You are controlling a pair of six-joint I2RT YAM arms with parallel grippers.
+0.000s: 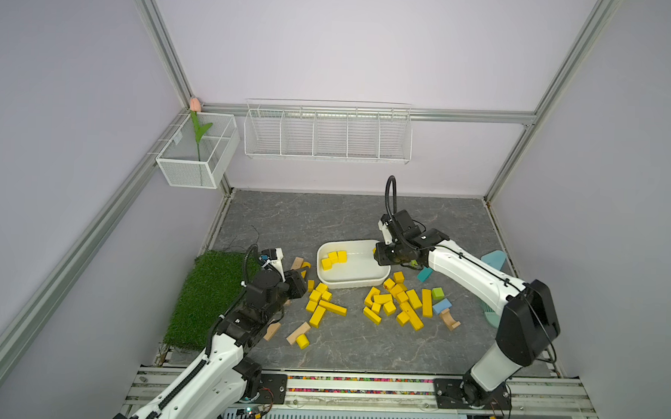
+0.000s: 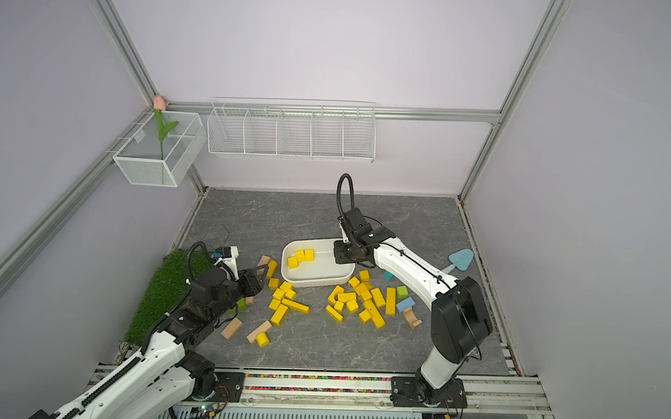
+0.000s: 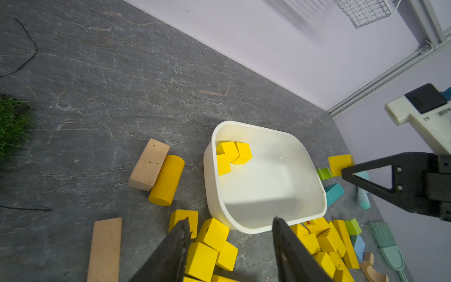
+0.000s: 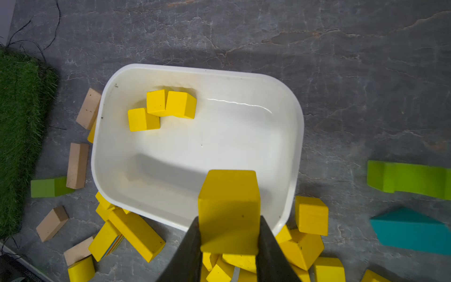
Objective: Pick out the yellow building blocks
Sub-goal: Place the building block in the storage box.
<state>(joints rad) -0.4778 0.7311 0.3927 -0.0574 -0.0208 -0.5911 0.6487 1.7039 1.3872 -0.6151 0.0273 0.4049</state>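
Three bright yellow cubes point(image 4: 180, 103) sit touching inside the white tub point(image 4: 300, 127).

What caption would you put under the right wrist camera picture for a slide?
Right gripper holds a yellow block over the white tub, where three yellow cubes already lie.
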